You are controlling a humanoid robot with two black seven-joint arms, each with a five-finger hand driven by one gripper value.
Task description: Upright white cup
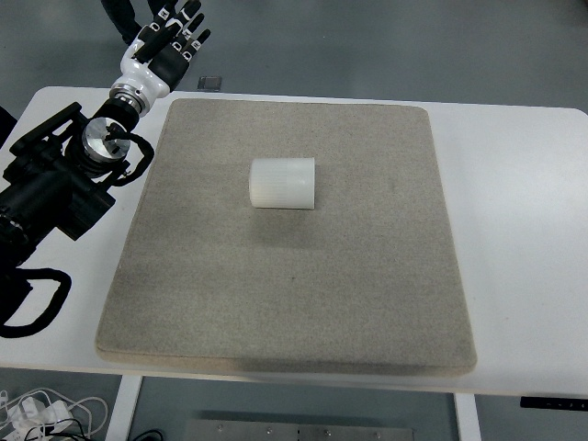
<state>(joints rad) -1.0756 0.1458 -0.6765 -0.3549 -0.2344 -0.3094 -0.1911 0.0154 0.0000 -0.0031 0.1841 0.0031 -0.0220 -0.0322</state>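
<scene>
A white ribbed cup (283, 184) lies on its side near the middle of the grey mat (294, 276), its axis running left to right. My left hand (169, 44) hovers over the table's far left corner, well to the upper left of the cup, with its fingers spread and holding nothing. The black left arm (55, 184) reaches in from the left edge. No right arm shows.
The grey mat covers most of the white table (524, 230). A small dark object (209, 83) lies just beyond the table's far edge. A person's dark legs (124, 18) stand at the top left. Cables (37, 409) hang below the near left corner.
</scene>
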